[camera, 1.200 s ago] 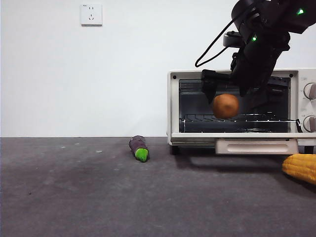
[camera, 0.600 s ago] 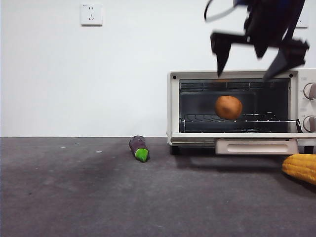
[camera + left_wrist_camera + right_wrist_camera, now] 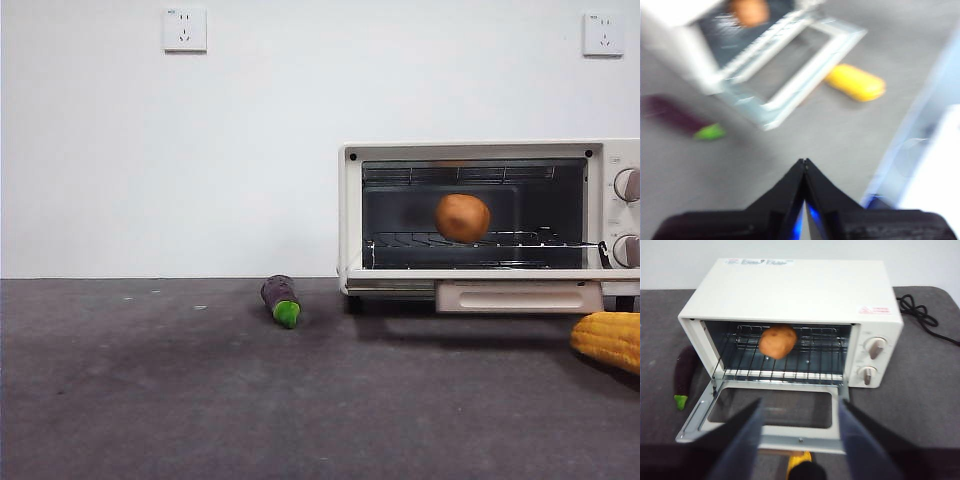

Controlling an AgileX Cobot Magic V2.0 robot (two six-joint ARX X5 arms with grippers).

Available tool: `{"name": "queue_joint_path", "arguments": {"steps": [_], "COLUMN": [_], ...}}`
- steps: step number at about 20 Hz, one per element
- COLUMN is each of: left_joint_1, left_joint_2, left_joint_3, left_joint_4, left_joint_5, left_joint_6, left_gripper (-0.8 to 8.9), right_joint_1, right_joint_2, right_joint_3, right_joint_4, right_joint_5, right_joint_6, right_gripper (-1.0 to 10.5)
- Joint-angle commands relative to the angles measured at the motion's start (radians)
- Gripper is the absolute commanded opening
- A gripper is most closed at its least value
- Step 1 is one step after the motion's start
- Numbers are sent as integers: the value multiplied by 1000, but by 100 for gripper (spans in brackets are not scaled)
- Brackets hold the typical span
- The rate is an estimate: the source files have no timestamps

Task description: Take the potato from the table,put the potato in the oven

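Observation:
The orange-brown potato [image 3: 463, 218] lies on the wire rack inside the cream-white oven [image 3: 350, 215], whose door hangs open. No arm shows in the front view. In the right wrist view my right gripper [image 3: 800, 405] hovers open and empty above the lowered door, in front of the oven [image 3: 790, 290], well back from the potato [image 3: 777, 341]. My left gripper [image 3: 804, 163] is shut on nothing, high over the grey table [image 3: 850, 140]; its blurred view takes in the oven's door frame [image 3: 805, 82] and the potato [image 3: 751, 11].
A purple eggplant [image 3: 282, 300] with a green tip lies on the table left of the oven. A yellow corn cob [image 3: 610, 340] rests in front of the oven's right end. The oven's black cable [image 3: 917, 312] coils on the table beside its knob end.
The right gripper let go of the potato on the rack, then rose and pulled back out of the front view. The potato stays on the rack.

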Motion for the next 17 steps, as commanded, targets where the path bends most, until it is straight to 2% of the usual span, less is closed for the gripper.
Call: {"name": "queue_joint_path", "arguments": {"steps": [1,8,10,13,17], "left_joint_1": [26,124,137,153,172], "left_joint_2": [58,242,270,306,361], "left_joint_3": [-6,-6,-7,-10,-11], "left_joint_4": [37,88,115,142,158], "left_joint_5": [119,311,320,320,321], "left_joint_6": [-15,-51,-69,-79,-97], "left_gripper": [-6,-6,-6,-6,-6], "right_joint_1": [1,1,1,1,1], "right_joint_2": [-69,-224,-233,-240,-240], "right_joint_3": [1,1,1,2,2], "right_joint_4": [-36,-169,-190,-231,-262], "right_joint_5": [0,-4,-11,-14,-31], "right_joint_6": [-2,23,23,23,21], "right_gripper": [61,59,54,-12,-11]}}
